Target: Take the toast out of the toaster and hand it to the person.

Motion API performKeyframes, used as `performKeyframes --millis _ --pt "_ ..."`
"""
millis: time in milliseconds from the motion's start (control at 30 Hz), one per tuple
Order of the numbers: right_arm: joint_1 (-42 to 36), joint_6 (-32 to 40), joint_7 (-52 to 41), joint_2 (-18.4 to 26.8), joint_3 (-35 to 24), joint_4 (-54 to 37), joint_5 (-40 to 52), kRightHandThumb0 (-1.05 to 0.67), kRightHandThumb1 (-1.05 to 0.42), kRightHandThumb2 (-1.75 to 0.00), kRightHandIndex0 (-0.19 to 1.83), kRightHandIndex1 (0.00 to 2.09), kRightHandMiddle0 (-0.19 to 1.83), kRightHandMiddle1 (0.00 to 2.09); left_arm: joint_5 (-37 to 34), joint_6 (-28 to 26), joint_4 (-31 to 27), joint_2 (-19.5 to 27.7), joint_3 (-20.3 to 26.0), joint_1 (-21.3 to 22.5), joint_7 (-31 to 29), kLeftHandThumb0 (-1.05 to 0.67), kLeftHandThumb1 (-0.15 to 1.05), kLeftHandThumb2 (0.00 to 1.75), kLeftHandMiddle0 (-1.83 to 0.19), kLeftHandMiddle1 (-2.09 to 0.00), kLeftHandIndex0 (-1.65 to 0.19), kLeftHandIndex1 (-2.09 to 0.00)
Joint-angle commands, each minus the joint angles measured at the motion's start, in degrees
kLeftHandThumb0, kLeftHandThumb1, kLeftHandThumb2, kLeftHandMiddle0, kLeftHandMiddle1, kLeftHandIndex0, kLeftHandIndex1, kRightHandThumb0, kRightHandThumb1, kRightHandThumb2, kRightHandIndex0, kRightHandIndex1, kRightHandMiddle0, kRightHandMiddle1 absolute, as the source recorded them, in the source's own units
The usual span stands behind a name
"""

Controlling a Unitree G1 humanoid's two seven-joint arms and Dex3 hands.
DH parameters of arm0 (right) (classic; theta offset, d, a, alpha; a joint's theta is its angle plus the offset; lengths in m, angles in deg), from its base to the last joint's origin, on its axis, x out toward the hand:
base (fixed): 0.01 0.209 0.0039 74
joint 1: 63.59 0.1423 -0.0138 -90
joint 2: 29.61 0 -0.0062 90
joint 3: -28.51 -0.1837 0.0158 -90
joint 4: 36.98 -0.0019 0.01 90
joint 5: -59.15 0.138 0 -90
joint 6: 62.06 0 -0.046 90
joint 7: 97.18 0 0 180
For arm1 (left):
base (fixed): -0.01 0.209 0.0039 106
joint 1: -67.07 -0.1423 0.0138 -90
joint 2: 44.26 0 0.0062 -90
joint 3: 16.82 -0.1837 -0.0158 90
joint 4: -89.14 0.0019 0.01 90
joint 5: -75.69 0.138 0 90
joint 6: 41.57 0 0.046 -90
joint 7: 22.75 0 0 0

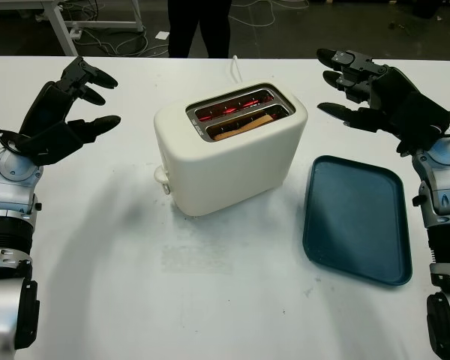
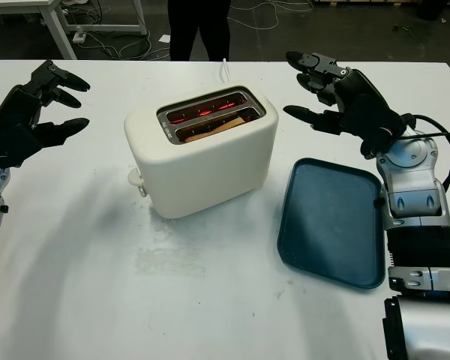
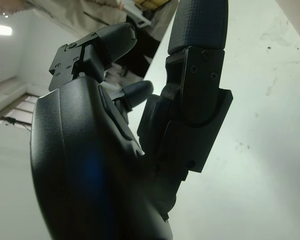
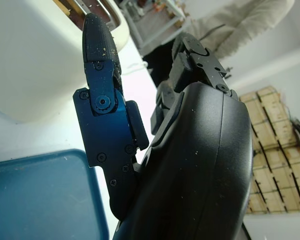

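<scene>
a cream toaster (image 1: 229, 154) stands in the middle of the white table (image 1: 210, 300), and its two slots glow red inside. the toast (image 1: 244, 124) sits in the nearer slot, sunk deep, so only its brown top edge is visible; the farther slot seems to have no bread, but its inside is hard to make out. the lever side of the toaster is mostly turned away, with only a small knob visible at its lower left corner. to the right of the toaster, near it but not touching, a dark blue tray (image 1: 356, 217) lies flat on the table. the left hand (image 1: 64, 120) is raised over the table well to the left of the toaster, fingers loose and holding nothing. the right hand (image 1: 375, 94) is up on the right, beyond the far end of the tray, also unclenched and with nothing in it. at the far edge of the table a person (image 1: 199, 28) stands in dark trousers, cut off by the top of the picture, so only the legs are seen.
</scene>
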State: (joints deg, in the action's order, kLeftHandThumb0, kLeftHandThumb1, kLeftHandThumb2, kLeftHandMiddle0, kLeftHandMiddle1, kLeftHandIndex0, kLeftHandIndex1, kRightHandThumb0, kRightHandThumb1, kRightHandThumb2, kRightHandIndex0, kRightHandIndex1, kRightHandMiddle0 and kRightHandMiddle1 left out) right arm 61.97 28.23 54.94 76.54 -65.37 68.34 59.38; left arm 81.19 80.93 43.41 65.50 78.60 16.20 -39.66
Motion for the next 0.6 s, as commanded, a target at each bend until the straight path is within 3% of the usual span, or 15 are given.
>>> performKeyframes --millis 0,567 --pt "-0.5 0.8 0.4 -0.2 0.1 -0.8 -0.2 -0.68 -0.92 -0.20 0.24 0.01 0.26 0.00 -0.4 0.2 -0.4 0.4 0.2 -0.5 -0.2 -1.05 0.92 0.35 0.00 -1.54 0.00 -1.37" --pt "-0.4 0.2 0.1 0.0 0.1 -0.4 -0.1 -0.67 -0.92 -0.20 0.23 0.00 0.25 0.00 -0.2 1.0 0.0 0.5 0.0 -0.1 -0.3 -1.05 0.92 0.36 0.00 -1.55 0.00 -1.37"
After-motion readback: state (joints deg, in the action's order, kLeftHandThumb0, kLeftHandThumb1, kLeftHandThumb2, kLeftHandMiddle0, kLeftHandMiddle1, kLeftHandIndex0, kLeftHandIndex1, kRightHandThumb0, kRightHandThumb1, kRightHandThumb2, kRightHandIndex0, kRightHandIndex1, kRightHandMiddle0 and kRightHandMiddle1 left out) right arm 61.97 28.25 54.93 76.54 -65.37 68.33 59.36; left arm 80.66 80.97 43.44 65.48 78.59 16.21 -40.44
